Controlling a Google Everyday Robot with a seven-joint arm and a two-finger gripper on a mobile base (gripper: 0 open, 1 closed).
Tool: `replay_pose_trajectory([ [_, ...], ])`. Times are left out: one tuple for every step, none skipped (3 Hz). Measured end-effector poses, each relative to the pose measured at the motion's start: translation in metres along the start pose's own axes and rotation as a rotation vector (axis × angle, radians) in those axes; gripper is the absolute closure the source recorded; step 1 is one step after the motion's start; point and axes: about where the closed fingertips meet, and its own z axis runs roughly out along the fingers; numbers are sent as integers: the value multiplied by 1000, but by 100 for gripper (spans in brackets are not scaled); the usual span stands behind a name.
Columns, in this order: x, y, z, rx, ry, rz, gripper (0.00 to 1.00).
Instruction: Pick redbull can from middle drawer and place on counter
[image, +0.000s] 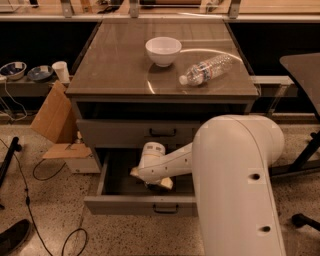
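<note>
While the wide grey metal middle drawer (125, 205) stands open, my white arm's gripper (151, 179) sits low inside its dark tray. Whether it grips anything I cannot tell; the redbull can is hidden from me.

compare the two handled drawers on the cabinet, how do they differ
The upper drawer is pushed shut; the lower drawer is pulled out, its dark inside showing. The gripper sits inside the lower drawer; nothing touches the upper drawer. Both are grey with a small dark bar handle at the front's centre.
</note>
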Motion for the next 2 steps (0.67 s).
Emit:
replay_pose_trajectory([
  [-3,3,8,-11,5,25,0],
  [0,0,3,1,33,45,0],
])
